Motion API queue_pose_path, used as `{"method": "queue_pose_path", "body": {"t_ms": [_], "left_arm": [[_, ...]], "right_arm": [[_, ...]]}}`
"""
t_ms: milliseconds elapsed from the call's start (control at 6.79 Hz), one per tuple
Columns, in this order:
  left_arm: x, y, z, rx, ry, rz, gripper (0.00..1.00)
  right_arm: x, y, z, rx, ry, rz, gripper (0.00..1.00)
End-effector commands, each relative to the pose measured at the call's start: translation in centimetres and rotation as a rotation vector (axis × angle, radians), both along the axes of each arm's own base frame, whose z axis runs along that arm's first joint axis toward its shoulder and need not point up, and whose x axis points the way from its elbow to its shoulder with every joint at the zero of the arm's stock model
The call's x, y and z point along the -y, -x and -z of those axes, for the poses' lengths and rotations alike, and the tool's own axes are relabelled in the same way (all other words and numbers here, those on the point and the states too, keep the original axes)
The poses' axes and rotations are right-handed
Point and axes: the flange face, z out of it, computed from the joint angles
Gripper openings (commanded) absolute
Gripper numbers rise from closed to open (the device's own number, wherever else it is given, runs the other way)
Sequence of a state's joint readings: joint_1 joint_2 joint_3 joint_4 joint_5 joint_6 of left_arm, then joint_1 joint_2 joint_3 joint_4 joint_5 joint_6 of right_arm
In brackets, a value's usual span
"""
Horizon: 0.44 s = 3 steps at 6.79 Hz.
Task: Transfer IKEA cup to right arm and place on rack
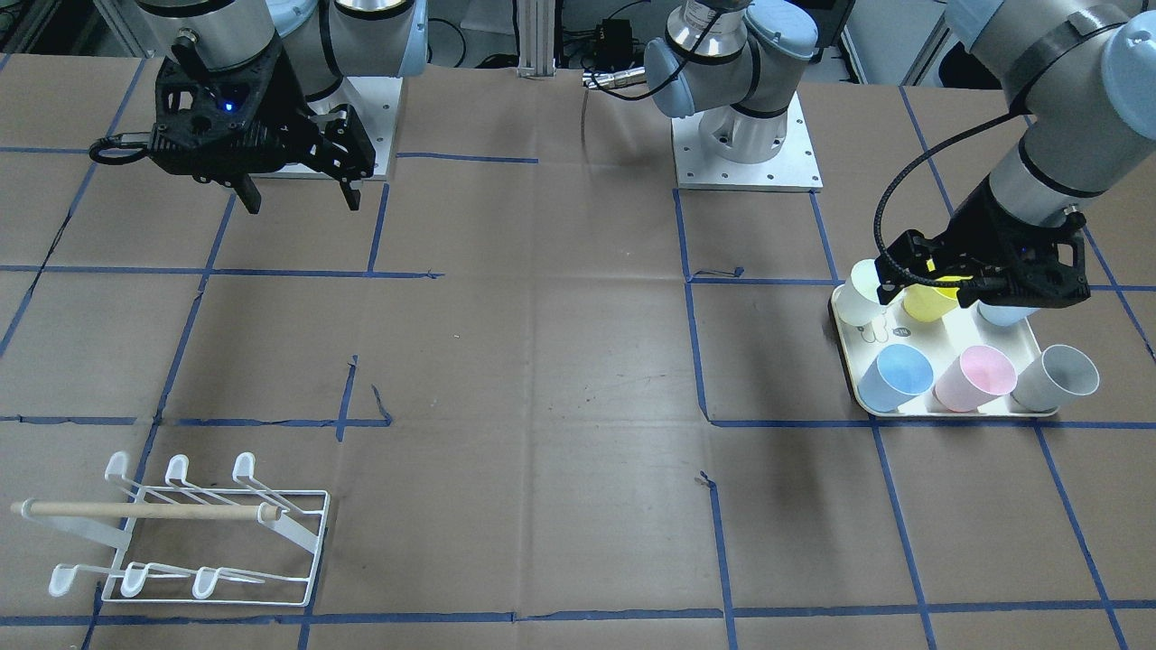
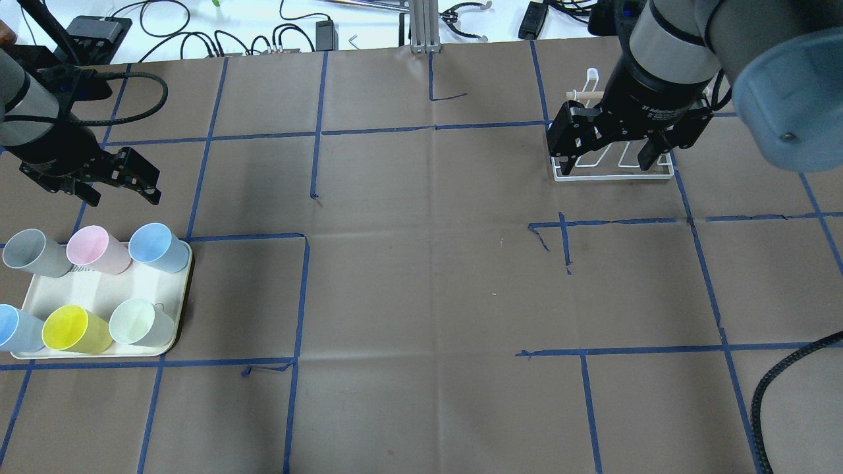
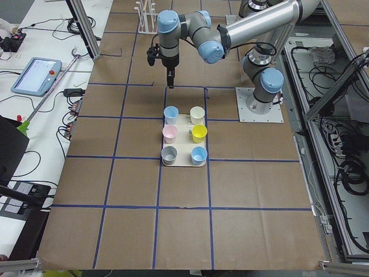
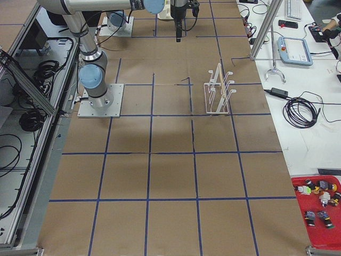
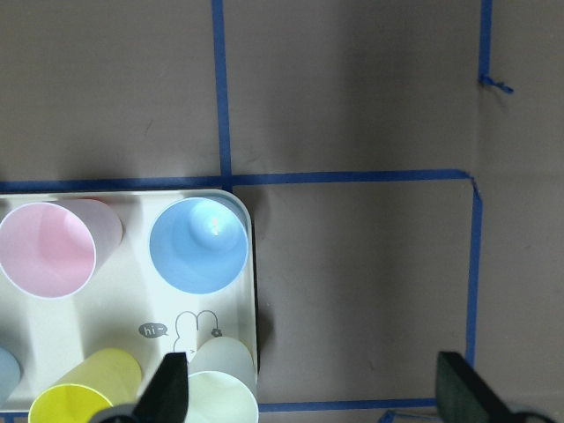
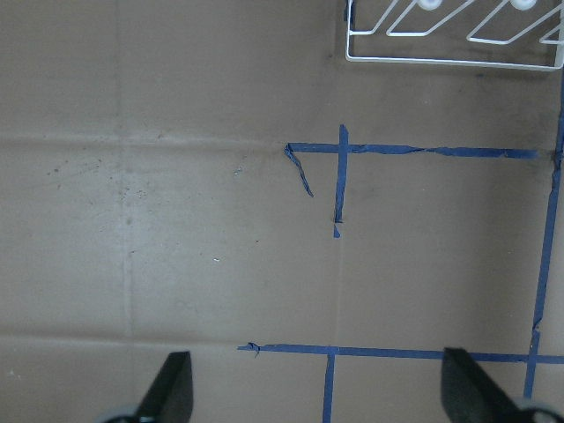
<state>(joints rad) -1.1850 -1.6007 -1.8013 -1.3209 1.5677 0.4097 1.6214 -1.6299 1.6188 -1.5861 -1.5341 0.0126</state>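
Note:
Several pastel cups stand on a cream tray (image 2: 99, 289): grey (image 2: 29, 252), pink (image 2: 92, 249), blue (image 2: 155, 247), yellow (image 2: 72, 329), pale green (image 2: 138, 322) and a light blue one at the view's edge. My left gripper (image 2: 122, 184) hangs open and empty above the tray's corner; in the left wrist view (image 5: 315, 388) the pale green cup (image 5: 220, 392) sits under one fingertip. My right gripper (image 1: 300, 194) is open and empty, high up near its base. The white wire rack (image 1: 194, 533) with its wooden rod stands on the table, half hidden by the right gripper in the overhead view (image 2: 612, 172).
Brown paper with blue tape lines covers the table (image 1: 542, 361). The two arm bases (image 1: 745, 144) stand at the robot's side. Cables and boxes (image 2: 92, 29) lie beyond the far edge. The rack's bottom edge shows in the right wrist view (image 6: 449, 35).

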Motion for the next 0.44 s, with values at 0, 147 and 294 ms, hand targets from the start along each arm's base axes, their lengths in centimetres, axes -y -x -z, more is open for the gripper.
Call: {"method": "queue_pose_path", "body": {"t_ms": [0, 147, 294], "left_arm": [[-0.7, -1.8, 6.1, 0.017, 0.038, 0.002, 0.99], [-0.7, -2.6, 8.8, 0.014, 0.032, -0.002, 0.99], [-0.2, -3.1, 10.7, 0.009, 0.02, -0.004, 0.99]], "right_arm": [[0.0, 0.1, 0.3, 0.0, -0.007, 0.006, 1.0], [0.0, 0.1, 0.5, 0.001, -0.01, 0.007, 1.0], [0.0, 0.1, 0.5, 0.001, -0.011, 0.009, 1.0]]}}
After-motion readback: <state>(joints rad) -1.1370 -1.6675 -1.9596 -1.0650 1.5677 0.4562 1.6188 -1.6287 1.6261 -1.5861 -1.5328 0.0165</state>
